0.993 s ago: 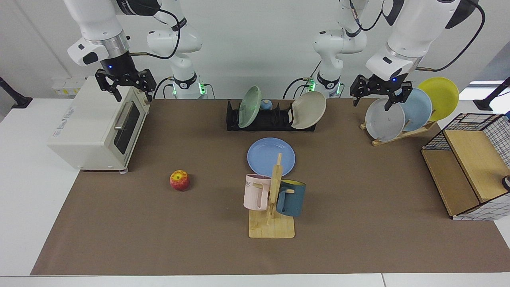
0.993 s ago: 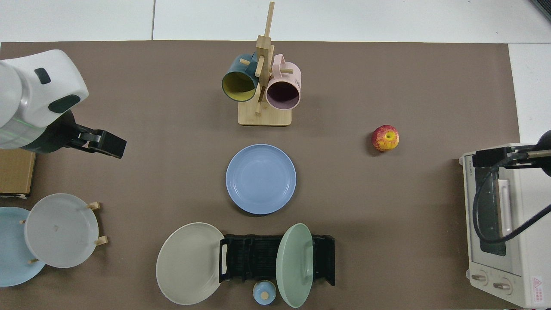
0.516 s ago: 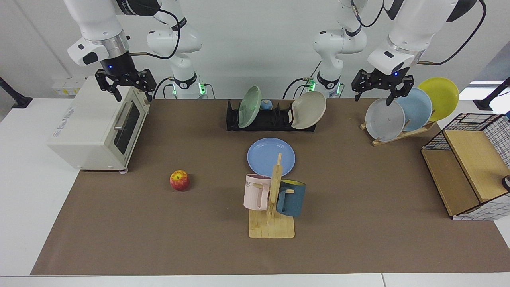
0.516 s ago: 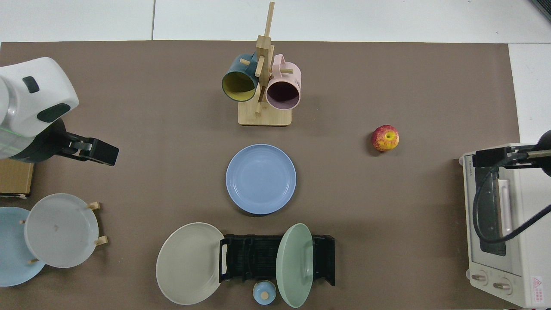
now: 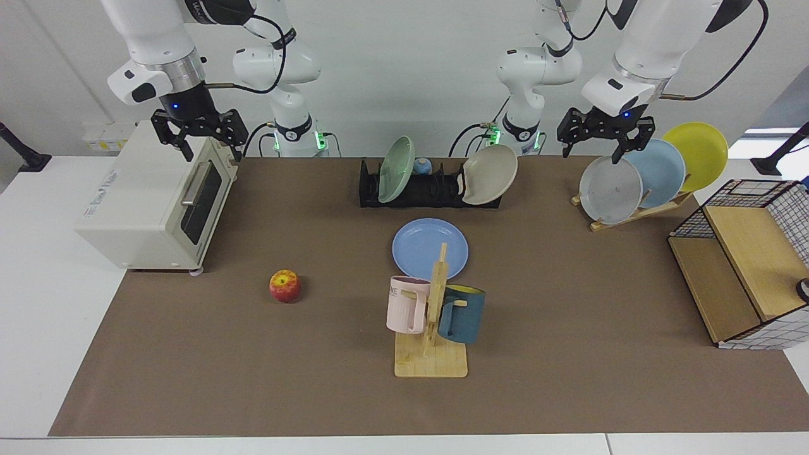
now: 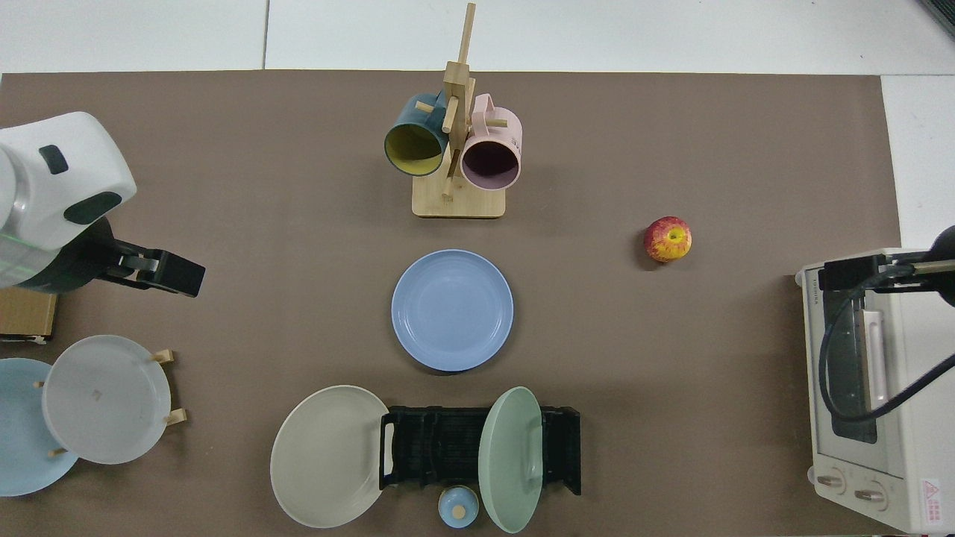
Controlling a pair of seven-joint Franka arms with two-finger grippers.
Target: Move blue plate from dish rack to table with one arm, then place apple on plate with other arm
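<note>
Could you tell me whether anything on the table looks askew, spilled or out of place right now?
Only the beige plate: it leans off the end of the dish rack, overhanging the mat though standing in a slot. The blue plate lies flat and the apple sits upright.

From the facing camera, the wooden mug stand [image 5: 432, 316] covers the near rim of the round periwinkle-blue plate [image 5: 423, 246]. On the slanted wooden plate rack [image 5: 638, 212], the grey plate [image 5: 608, 191] hides part of the pale sky-blue plate [image 5: 663, 167], which in turn hides part of the yellow one [image 5: 701, 148]. From above, that sky-blue plate [image 6: 15, 440] is cut off by the frame edge, and so is the white toaster oven [image 6: 895, 418]. The toaster's dial markings are too tiny to read.
</note>
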